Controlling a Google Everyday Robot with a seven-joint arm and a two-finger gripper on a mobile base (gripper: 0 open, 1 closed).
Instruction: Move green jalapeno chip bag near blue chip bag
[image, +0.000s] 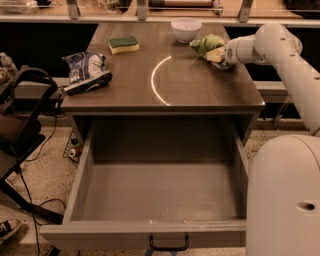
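Note:
The green jalapeno chip bag lies crumpled at the back right of the brown table top, next to a white bowl. My gripper reaches in from the right on the white arm and sits on the bag's right side, touching it. The blue chip bag lies at the table's left edge, far from the green bag.
A white bowl stands at the back centre. A green-topped yellow sponge lies at the back left. The drawer under the table is pulled wide open. A dark chair and cables are at the left.

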